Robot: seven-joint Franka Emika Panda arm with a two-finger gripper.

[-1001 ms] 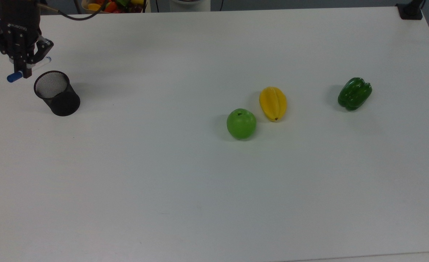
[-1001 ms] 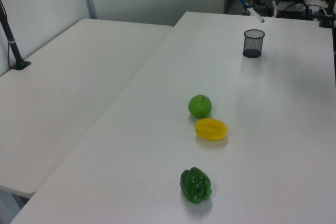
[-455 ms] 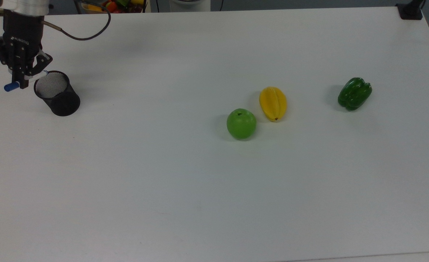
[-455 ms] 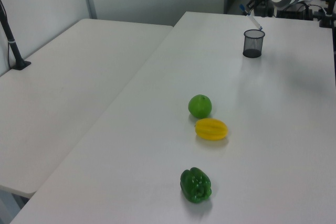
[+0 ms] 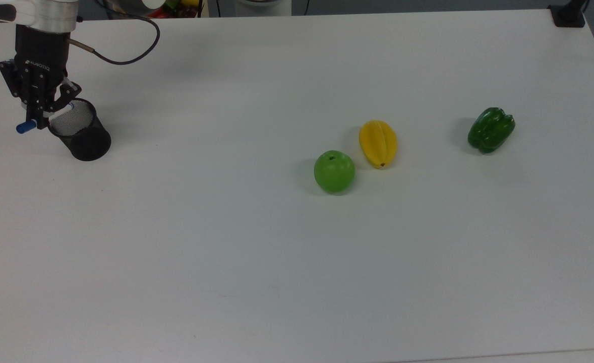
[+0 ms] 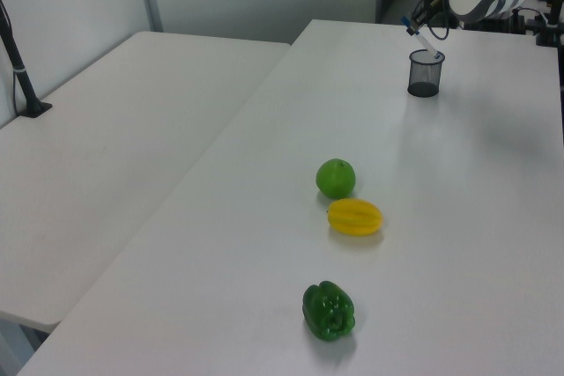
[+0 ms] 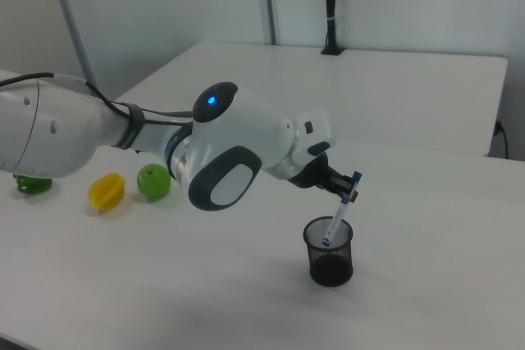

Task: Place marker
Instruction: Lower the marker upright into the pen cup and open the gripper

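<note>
Item: marker (image 7: 338, 218), white barrel, blue cap, clamped tilted in my claw (image 5: 39, 112), lower tip dipped just inside the mouth of the black mesh cup (image 7: 329, 251) at the top view's left. Status, by my reckoning: carry, alignment and lowering done; only release remains. Apple (image 5: 334, 171), yellow fruit (image 5: 378, 143), green pepper (image 5: 490, 129): well apart, uninvolved.
</note>
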